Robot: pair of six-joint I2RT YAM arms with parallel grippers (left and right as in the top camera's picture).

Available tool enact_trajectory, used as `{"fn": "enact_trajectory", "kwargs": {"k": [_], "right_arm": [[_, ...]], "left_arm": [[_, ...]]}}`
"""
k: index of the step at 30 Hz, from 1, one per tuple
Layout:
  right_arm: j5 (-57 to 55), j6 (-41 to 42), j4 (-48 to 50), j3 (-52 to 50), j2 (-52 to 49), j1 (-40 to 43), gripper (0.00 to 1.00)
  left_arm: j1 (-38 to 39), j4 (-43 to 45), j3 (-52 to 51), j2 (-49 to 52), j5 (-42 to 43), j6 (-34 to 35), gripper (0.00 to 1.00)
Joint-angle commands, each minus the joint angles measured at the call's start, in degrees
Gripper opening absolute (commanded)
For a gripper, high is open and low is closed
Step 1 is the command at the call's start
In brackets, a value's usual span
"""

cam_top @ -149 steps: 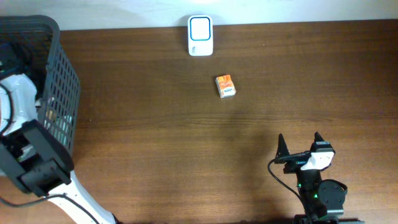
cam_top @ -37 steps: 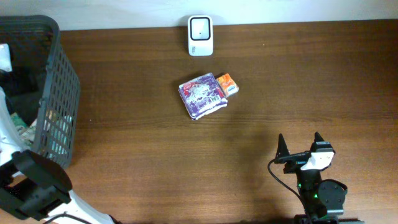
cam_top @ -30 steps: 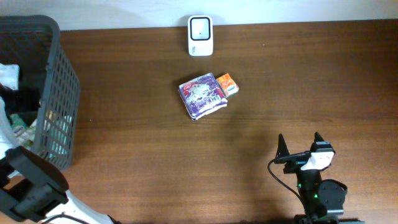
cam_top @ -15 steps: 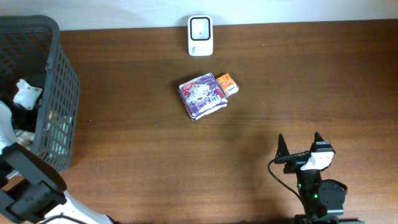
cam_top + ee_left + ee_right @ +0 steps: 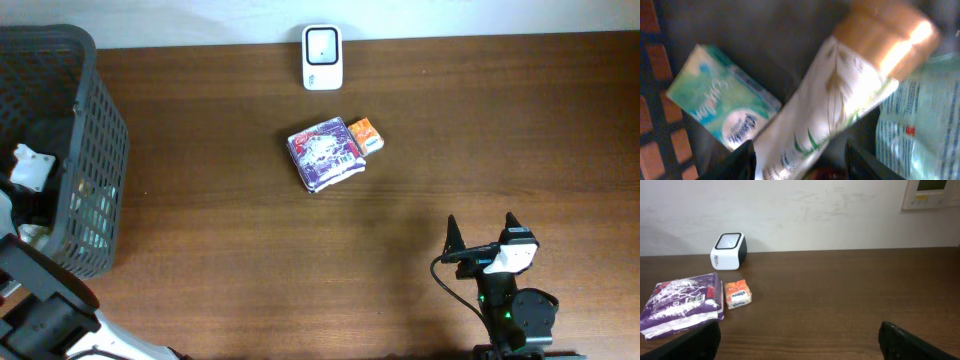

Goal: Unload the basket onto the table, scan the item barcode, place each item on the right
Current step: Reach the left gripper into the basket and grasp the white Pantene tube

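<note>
In the left wrist view a white bottle [image 5: 825,115] with green leaf print and a bronze cap lies slanted in the dark basket. My left gripper [image 5: 802,162] straddles its lower end. The left finger [image 5: 742,162] is against the bottle, while a dark blurred strip separates it from the right finger. From overhead only the left arm's white wrist [image 5: 28,168] shows inside the basket [image 5: 100,130]. The white scanner [image 5: 322,57] stands at the table's far edge. My right gripper [image 5: 483,233] rests open near the front right, nothing between its fingers [image 5: 695,342].
A purple pack [image 5: 324,154] and a small orange box [image 5: 365,135] lie side by side in front of the scanner [image 5: 728,250]. In the basket, a teal tissue pack [image 5: 722,107] and a blue-striped packet [image 5: 922,125] flank the bottle.
A purple pack now lies on the table next to the orange box. The left arm has dropped deeper into the basket and its jaws have narrowed. The right arm is still.
</note>
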State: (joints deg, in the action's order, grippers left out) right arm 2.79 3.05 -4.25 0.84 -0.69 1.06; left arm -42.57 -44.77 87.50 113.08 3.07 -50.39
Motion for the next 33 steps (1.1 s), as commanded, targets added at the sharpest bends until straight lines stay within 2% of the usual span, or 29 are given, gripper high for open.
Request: {"fn": "enact_trajectory", "kwargs": {"k": [1,5,8,12,13,14,16,23,25,28,30,32,33], "right_arm": [[-0.26,0.42,-0.04,-0.52,0.28,-0.31,0.99],[-0.26,0.42,-0.04,-0.52,0.28,-0.31,0.99],[-0.28,0.42,-0.04,-0.52,0.28,-0.31,0.99],[-0.28,0.42,-0.04,-0.52,0.28,-0.31,0.99],[-0.28,0.42,-0.04,-0.52,0.28,-0.31,0.99],[-0.28,0.42,-0.04,-0.52,0.28,-0.31,0.99],[-0.28,0.42,-0.04,-0.52,0.26,-0.31,0.99],[-0.28,0.42,-0.04,-0.52,0.28,-0.31,0.99],[-0.26,0.44,-0.04,-0.52,0.28,-0.31,0.99],[-0.28,0.42,-0.04,-0.52,0.28,-0.31,0.99],[-0.28,0.42,-0.04,-0.52,0.28,-0.31,0.99],[-0.28,0.42,-0.04,-0.52,0.28,-0.31,0.99],[-0.28,0.42,-0.04,-0.52,0.28,-0.31,0.99]], "left_arm": [[-0.11,1.03,-0.44,1.84,3.39,-0.76,0.52],[-0.11,0.13,-0.44,5.77,3.39,-0.70,0.50],[-0.11,0.24,-0.44,7.21,3.43,-0.70,0.37],[-0.09,0.44,0.07,7.02,3.63,0.50,0.31],[-0.09,0.70,0.44,6.80,3.87,2.16,0.27],[-0.11,0.90,0.83,6.51,4.76,3.39,0.12],[-0.11,1.07,1.90,5.49,8.41,5.60,0.00],[-0.11,1.49,8.85,-1.84,25.16,12.90,0.00],[-0.11,3.32,10.91,-4.44,30.71,17.14,0.00],[-0.11,9.75,13.60,-8.46,39.06,27.69,0.00],[-0.11,14.93,14.36,-10.67,41.42,36.89,0.00],[-0.11,22.58,14.51,-13.84,41.77,51.89,0.00],[-0.11,24.94,14.51,-14.78,41.79,56.57,0.00]]}}
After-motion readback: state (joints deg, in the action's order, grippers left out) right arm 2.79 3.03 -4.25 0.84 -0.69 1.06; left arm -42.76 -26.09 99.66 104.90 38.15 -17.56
